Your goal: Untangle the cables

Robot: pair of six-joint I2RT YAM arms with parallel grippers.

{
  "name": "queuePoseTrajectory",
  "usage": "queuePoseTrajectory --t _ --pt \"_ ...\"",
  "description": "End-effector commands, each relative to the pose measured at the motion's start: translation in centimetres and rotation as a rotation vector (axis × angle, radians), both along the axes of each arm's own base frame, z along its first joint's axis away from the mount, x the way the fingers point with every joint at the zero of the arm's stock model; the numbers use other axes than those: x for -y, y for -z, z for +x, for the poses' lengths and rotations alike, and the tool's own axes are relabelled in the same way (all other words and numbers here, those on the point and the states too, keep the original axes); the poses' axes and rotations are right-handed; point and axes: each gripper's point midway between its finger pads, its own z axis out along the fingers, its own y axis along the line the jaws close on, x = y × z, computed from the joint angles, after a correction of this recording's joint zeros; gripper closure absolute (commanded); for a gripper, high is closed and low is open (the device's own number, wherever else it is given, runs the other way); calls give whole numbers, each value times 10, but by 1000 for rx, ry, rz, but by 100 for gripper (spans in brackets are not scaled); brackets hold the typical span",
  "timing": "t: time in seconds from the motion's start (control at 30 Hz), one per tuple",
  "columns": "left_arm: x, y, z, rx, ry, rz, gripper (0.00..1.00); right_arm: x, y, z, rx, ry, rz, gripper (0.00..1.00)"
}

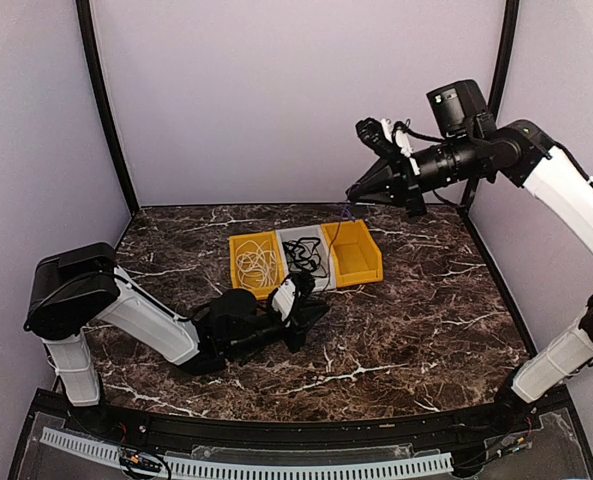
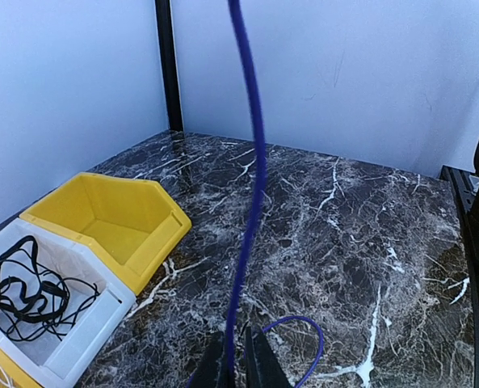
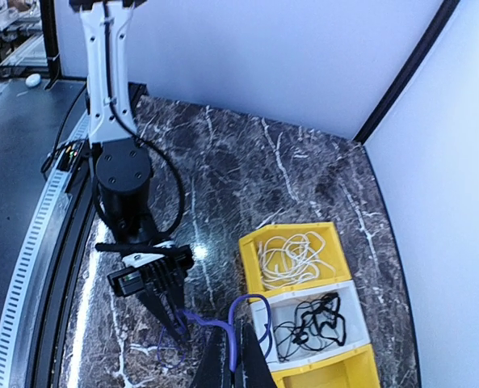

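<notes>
Clamping shut on the purple cable [image 2: 251, 162], left gripper [image 2: 237, 368] and raised right gripper [image 3: 233, 365] are holding it stretched, likely to straighten its loops.

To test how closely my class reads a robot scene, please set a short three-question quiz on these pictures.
1. True or false: the white cable lies in a yellow bin.
2. Which cable do the left jaws and right jaws both grip? A black, B blue cable, C white.
3. Fill in: the end bin, beside the one with the black cable, holds ____.
Key: 1 true; 2 B; 3 nothing.
</notes>
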Motion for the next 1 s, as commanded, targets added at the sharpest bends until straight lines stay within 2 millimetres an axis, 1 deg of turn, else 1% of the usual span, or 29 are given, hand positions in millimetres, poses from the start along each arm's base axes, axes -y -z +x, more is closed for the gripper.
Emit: queuePoseTrajectory --t 0.0,0.07,0.1,0.13,0.2,0.3,0.37,0.4,0.47,0.5,0.53,0.57,0.6,0.63,0.67,0.7,0.73,0.77,0.8,0.83,0.87,0.9,0.93,0.97 --pt "5 9 -2 -35 20 17 91 24 -73 -5 33 -27 192 100" --pt "5 19 -1 -45 15 52 91 34 -97 0 74 -7 240 100" --pt "5 28 0 -54 13 78 90 40 -108 3 93 5 262 100" --pt "5 29 1 -54 11 86 90 44 -121 4 112 12 284 100" --pt "7 44 1 -68 13 119 89 53 -145 4 140 18 332 100" --pt "9 58 1 -84 14 148 88 65 -179 0 181 22 400 100" --pt "11 60 1 -93 18 148 87 71 -190 12 209 84 423 100" --pt "11 58 0 -98 24 139 87 72 -190 21 213 124 425 100" --pt "11 48 -2 -94 33 117 83 74 -183 46 217 212 418 100" --pt "10 45 -3 -107 33 106 79 76 -174 58 200 249 408 100" --pt "9 34 -4 -116 31 75 77 78 -169 68 199 276 415 100" --pt "7 31 -4 -132 26 63 71 81 -159 77 184 301 411 100" --pt "5 18 -4 -130 18 32 66 83 -149 87 171 324 406 100" --pt "3 14 -6 -144 18 18 60 85 -138 97 152 349 396 100" --pt "2 1 -9 -141 30 -10 56 88 -129 106 138 371 389 100" --pt "1 -2 -11 -155 36 -17 55 89 -118 114 123 390 382 100" --pt "-1 -14 -13 -154 44 -36 53 91 -107 122 110 408 373 100" --pt "-2 -15 -15 -170 44 -31 52 92 -97 129 102 426 365 100" --pt "-5 -28 -16 -168 41 -53 51 93 -80 137 78 445 347 100" --pt "-8 -27 -18 -191 34 -49 50 93 -68 143 64 458 337 100" --pt "-12 -38 -17 -190 23 -72 49 94 -57 148 53 469 330 100" --pt "-16 -36 -18 -216 12 -73 49 93 -44 153 33 480 317 100" --pt "-21 -47 -17 -214 -3 -98 49 93 -33 158 17 493 305 100" --pt "-26 -51 -18 -228 -11 -114 48 93 -22 163 0 505 292 100"
